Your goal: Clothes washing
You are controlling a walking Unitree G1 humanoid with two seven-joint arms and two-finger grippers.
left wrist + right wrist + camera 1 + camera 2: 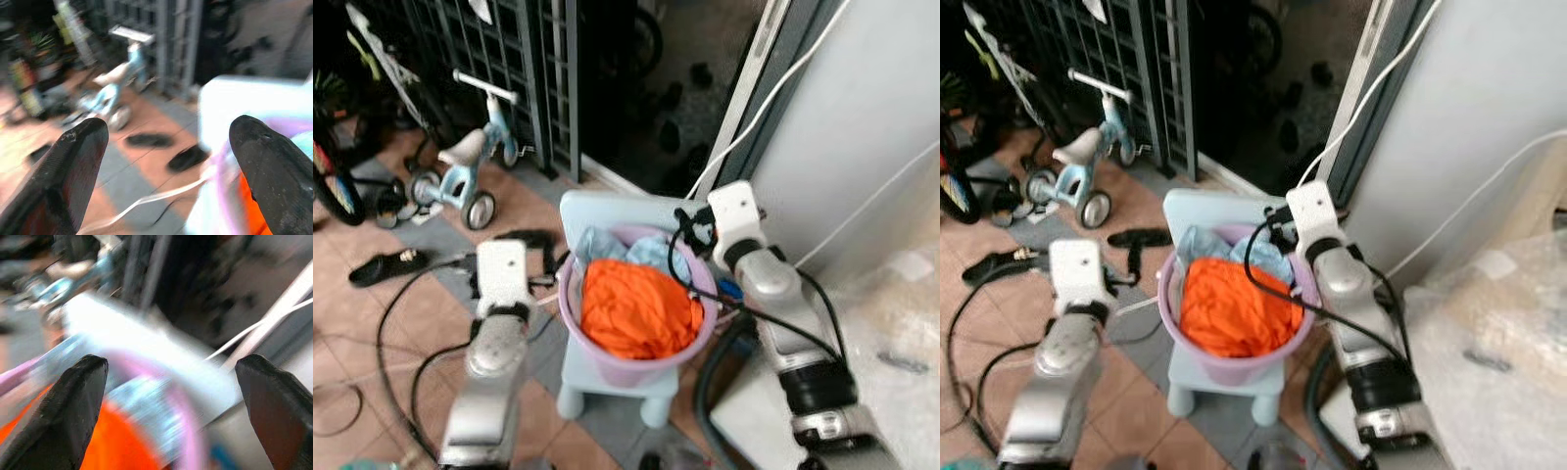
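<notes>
Pincers [166, 161] [171, 401] spread, flanking upright basin [636, 367].

1. Both wrist views are smeared; in the right wrist view the lavender basin [181, 401] and the orange cloth [117, 445] show only as streaks.
2. The orange cloth covers most of the pale blue garment [651, 253] beneath it in the basin.
3. The basin hides the seat of the light blue child's chair [607, 211].
4. The head views cut off the bicycle wheel [335, 186] at their left edge and the right arm at the bottom.
5. The dark shapes [700, 73] past the doorway are too dim to identify.
6. In the left wrist view the tricycle [115, 90] is blurred, and the left tool [166, 161], fingers apart, has the lower parts of its fingers cut by the frame.
</notes>
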